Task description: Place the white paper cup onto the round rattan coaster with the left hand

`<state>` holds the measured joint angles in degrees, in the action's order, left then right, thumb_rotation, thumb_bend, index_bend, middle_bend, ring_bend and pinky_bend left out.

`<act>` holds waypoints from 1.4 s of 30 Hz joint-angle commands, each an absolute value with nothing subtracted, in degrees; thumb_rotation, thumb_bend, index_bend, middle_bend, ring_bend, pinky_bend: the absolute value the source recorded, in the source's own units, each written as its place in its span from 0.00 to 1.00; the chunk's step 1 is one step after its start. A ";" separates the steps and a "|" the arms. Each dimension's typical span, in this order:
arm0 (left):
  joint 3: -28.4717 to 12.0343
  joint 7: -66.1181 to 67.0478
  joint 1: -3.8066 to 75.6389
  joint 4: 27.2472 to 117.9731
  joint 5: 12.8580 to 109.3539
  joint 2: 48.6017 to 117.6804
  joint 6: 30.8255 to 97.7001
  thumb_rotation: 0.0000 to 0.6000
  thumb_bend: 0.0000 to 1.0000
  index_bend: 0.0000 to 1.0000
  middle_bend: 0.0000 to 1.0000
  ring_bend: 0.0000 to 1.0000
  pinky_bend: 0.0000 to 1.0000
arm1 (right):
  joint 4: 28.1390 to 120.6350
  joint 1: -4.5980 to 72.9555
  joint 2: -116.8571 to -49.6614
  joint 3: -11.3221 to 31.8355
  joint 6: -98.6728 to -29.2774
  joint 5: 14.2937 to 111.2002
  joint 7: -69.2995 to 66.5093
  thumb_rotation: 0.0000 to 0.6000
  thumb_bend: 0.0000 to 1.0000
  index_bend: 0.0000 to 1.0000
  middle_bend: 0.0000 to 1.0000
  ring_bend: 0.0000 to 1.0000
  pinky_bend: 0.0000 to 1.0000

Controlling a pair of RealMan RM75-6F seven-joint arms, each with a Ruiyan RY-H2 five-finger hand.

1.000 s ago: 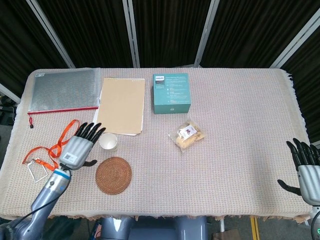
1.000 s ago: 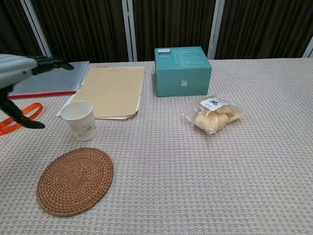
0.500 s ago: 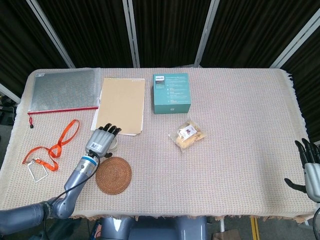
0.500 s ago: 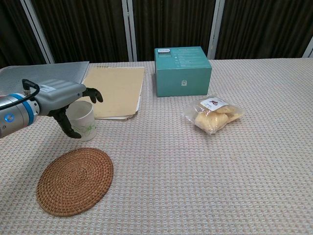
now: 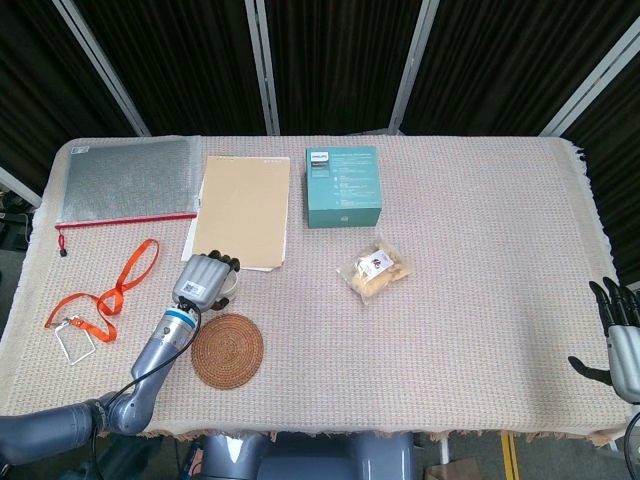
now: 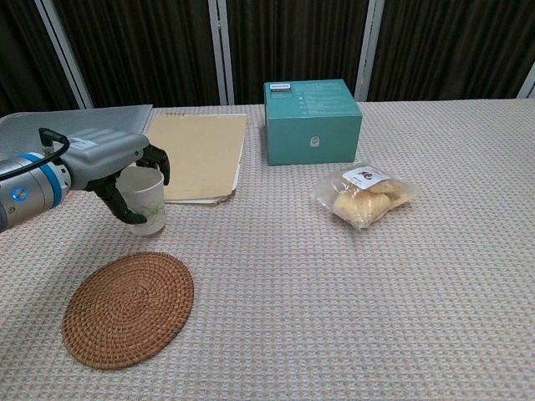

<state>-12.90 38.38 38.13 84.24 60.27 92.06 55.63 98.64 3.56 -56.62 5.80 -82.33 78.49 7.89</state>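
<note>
The white paper cup (image 6: 150, 205) with a green print stands upright on the table cloth, just behind the round rattan coaster (image 6: 128, 307). My left hand (image 6: 113, 163) wraps it from the left, fingers curled over the far rim and thumb on the near side. From the head view the left hand (image 5: 203, 280) covers most of the cup (image 5: 231, 290), and the coaster (image 5: 227, 349) lies bare in front of it. My right hand (image 5: 620, 335) hangs open at the table's right front corner, holding nothing.
A tan folder (image 5: 243, 210) lies right behind the cup. A teal box (image 5: 342, 186) and a snack bag (image 5: 374, 270) sit toward the middle. A silver zip pouch (image 5: 125, 180) and an orange lanyard (image 5: 110, 290) lie at the left.
My left hand swung in from the left with fingers spread, reached the cup and curled around it. The cup has not left its place. The right hand sank slightly.
</note>
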 commanded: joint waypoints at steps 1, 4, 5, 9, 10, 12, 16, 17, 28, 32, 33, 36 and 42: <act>-12.43 38.27 37.57 87.33 60.94 90.06 57.09 1.00 0.30 0.38 0.41 0.31 0.54 | 98.78 3.55 -56.52 5.74 -82.42 78.71 7.65 1.00 0.00 0.00 0.00 0.00 0.00; -12.15 38.80 37.01 91.03 60.83 87.94 58.39 1.00 0.32 0.38 0.42 0.32 0.55 | 99.02 3.50 -56.31 5.67 -82.54 79.01 7.22 1.00 0.00 0.00 0.00 0.00 0.00; -12.09 38.89 36.80 92.38 60.81 87.21 58.85 1.00 0.32 0.38 0.42 0.32 0.55 | 99.14 3.48 -56.22 5.65 -82.62 79.16 7.06 1.00 0.00 0.00 0.00 0.00 0.00; -11.27 38.76 35.95 99.05 61.74 83.22 60.35 1.00 0.29 0.38 0.42 0.32 0.55 | 99.66 3.28 -55.77 5.46 -83.13 79.98 6.42 1.00 0.00 0.00 0.00 0.00 0.00; -10.94 38.52 35.73 100.69 62.34 82.25 60.66 1.00 0.29 0.38 0.42 0.32 0.55 | 99.72 3.25 -55.67 5.42 -83.21 80.12 6.28 1.00 0.00 0.00 0.00 0.00 0.00; -10.05 37.93 35.20 103.69 63.70 80.36 61.22 1.00 0.28 0.38 0.42 0.32 0.55 | 99.91 3.12 -55.46 5.32 -83.38 80.34 5.84 1.00 0.00 0.00 0.00 0.00 0.00; -7.22 36.45 33.87 108.18 67.72 77.43 62.12 1.00 0.26 0.38 0.42 0.32 0.55 | 100.21 2.84 -54.98 5.14 -83.95 81.06 5.08 1.00 0.00 0.00 0.00 0.00 0.00; -6.24 36.03 33.48 108.88 68.95 76.99 62.27 1.00 0.26 0.38 0.42 0.32 0.55 | 100.28 2.76 -54.87 5.08 -84.10 81.24 4.85 1.00 0.00 0.00 0.00 0.00 0.00; 1.46 34.25 30.46 105.33 74.92 80.27 62.54 1.00 0.26 0.38 0.41 0.32 0.55 | 100.59 2.02 -53.86 4.61 -85.25 82.48 3.29 1.00 0.00 0.00 0.00 0.00 0.00; 2.04 34.11 29.93 103.67 75.53 81.36 63.08 1.00 0.26 0.37 0.41 0.32 0.55 | 100.48 1.97 -53.62 4.62 -85.20 82.38 2.80 1.00 0.00 0.00 0.00 0.00 0.00; 2.17 33.98 29.81 103.28 75.62 81.59 63.13 1.00 0.26 0.37 0.41 0.32 0.55 | 100.45 1.95 -53.58 4.64 -85.20 82.31 2.63 1.00 0.00 0.00 0.00 0.00 0.00; 2.37 33.63 29.74 102.56 75.73 81.98 62.89 1.00 0.24 0.37 0.41 0.31 0.55 | 100.44 1.97 -53.51 4.73 -85.13 82.11 2.38 1.00 0.00 0.00 0.00 0.00 0.00; 3.10 33.60 29.78 101.34 76.34 82.46 62.14 1.00 0.00 0.12 0.05 0.06 0.35 | 100.68 2.04 -53.39 4.83 -84.93 81.73 2.50 1.00 0.00 0.00 0.00 0.00 0.00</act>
<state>2.88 33.31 29.81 101.39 76.34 82.47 62.27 100.67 2.04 -53.40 4.82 -84.93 81.76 2.48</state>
